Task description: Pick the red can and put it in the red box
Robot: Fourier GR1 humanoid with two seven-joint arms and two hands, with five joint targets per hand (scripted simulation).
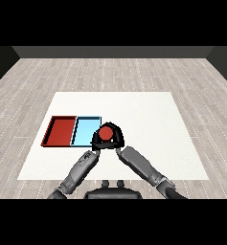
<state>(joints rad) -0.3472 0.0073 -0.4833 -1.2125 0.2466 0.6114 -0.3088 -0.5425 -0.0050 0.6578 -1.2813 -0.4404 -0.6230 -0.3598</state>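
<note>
The red can (105, 133) shows its round top just past the right edge of the light blue tray (85, 129). My right hand (118, 137) comes in from the right and curls round the can, its black fingers wrapping over the far side. Close against the can's left side is my left hand (95, 142), overlapping the blue tray's near right corner. The red tray (60, 131) lies left of the blue one with nothing visible in it. Whether the can rests on the table or is lifted cannot be told.
The two trays lie side by side on the left half of the white table (148, 124). Both grey forearms reach in from the lower corners and meet near the table's middle. A grey wooden floor surrounds the table.
</note>
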